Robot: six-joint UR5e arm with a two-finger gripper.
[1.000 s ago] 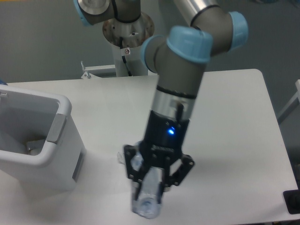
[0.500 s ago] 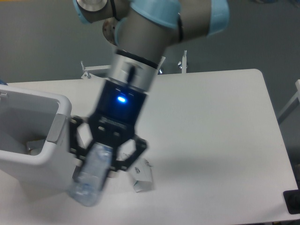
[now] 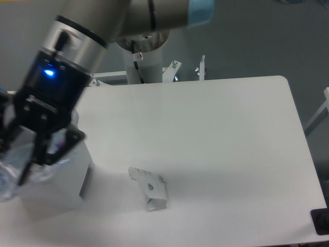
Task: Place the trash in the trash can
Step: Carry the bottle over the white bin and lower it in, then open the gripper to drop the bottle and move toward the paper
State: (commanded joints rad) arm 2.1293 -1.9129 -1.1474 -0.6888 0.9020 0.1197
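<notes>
My gripper (image 3: 14, 163) hangs at the far left, above the trash can (image 3: 59, 188), and hides most of its opening. It is shut on the clear crushed plastic bottle (image 3: 7, 179), which shows blurred at the frame's left edge between the black fingers (image 3: 30, 160), over or just inside the bin. Only the bin's white right side and one grey panel show. The other piece of trash, a flattened, crumpled white paper carton (image 3: 149, 188), lies on the table to the right of the bin, well away from the gripper.
The white table (image 3: 231, 134) runs right to a rounded far corner. The arm's base column (image 3: 141, 62) and metal brackets stand behind the table's back edge. A dark object (image 3: 321, 222) sits at the lower right corner.
The arm has swung left with the bottle, from the table's front middle to above the trash can. Its move uncovered the carton, which lies still.
</notes>
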